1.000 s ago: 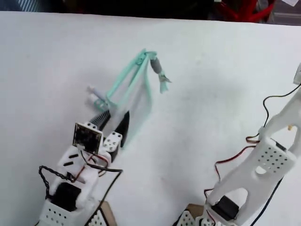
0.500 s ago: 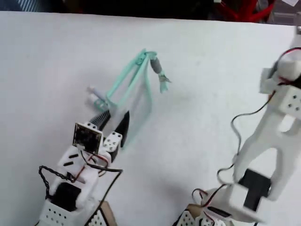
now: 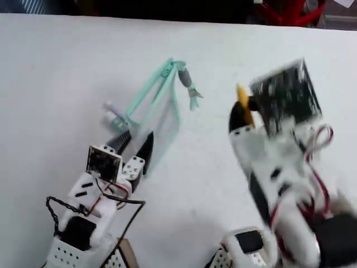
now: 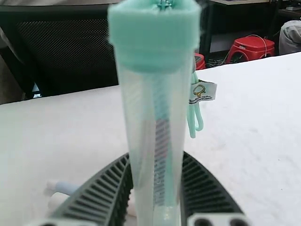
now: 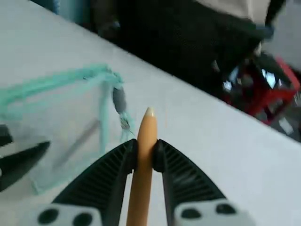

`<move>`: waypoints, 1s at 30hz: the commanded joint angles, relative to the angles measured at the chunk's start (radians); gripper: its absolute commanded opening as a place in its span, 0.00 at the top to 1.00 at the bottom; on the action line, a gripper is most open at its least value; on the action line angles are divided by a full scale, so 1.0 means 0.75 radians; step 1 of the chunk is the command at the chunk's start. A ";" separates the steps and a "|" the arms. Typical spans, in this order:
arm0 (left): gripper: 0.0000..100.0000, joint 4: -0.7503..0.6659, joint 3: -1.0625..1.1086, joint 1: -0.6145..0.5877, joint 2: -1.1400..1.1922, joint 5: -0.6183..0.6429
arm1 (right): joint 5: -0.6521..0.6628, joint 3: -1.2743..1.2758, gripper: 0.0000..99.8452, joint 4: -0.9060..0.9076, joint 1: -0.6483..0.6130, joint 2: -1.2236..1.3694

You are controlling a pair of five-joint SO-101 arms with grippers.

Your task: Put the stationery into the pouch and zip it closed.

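well, my left gripper (image 3: pixel 134 148) sits in the lower left of the high view. its two dark ribbed fingers are closed on the near end of the pouch (image 3: pixel 159 109). the pouch is clear with mint-green trim. from my grip it runs up and to the right, toward the middle of the frame. its far corner carries the zip pull (image 3: pixel 191 92), a grey piece with a mint loop and a small tag hanging off it. a thin stick-like thing (image 5: pixel 77 139) shows through the clear wall, and i cannot tell what it is. i also cannot tell whether the zip is open.

just left of the pouch, near my left fingers, a pale blue and white item (image 3: pixel 111 111) lies on the table.

my right gripper (image 3: pixel 240 114) is right of centre in the high view, well apart from the pouch. its fingers are clamped on an orange pen (image 3: pixel 243 99). the pen's rounded tip sticks out past the fingertips toward the far side of the table.

the table (image 3: pixel 56 56) is plain white with a matte top. a piece of brown cardboard (image 3: pixel 127 254) peeks out at the bottom edge by my left base. beyond the far edge the room is dark, with a black mesh chair (image 4: pixel 61 47) and a red stool (image 4: pixel 251 44) on the floor.
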 commanded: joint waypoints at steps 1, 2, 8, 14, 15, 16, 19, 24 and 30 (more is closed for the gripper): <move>0.87 -0.020 -0.006 -0.011 0.011 -0.014 | 0.006 0.002 0.98 -0.132 -0.193 -0.032; 0.86 -0.018 -0.006 -0.011 0.011 -0.010 | -0.008 0.027 0.98 -0.187 -0.222 -0.032; 0.84 -0.018 -0.006 -0.017 0.011 -0.006 | -0.221 0.288 0.98 -0.690 -0.238 -0.040; 0.84 -0.018 -0.006 -0.015 0.011 -0.006 | -0.231 0.587 0.98 -1.145 -0.242 -0.034; 0.84 -0.018 -0.006 -0.015 0.011 -0.008 | -0.231 0.632 0.98 -1.212 -0.244 -0.034; 0.84 -0.018 -0.004 -0.011 0.011 -0.008 | -0.231 0.667 0.98 -1.280 -0.251 -0.034; 0.84 -0.018 -0.004 -0.007 0.011 -0.010 | -0.225 0.700 0.98 -1.470 -0.326 -0.032; 0.84 -0.018 -0.004 -0.007 0.011 -0.010 | -0.043 0.700 0.98 -1.748 -0.504 0.015; 0.85 -0.018 -0.006 -0.007 0.011 -0.010 | -0.035 0.694 0.98 -1.820 -0.645 0.230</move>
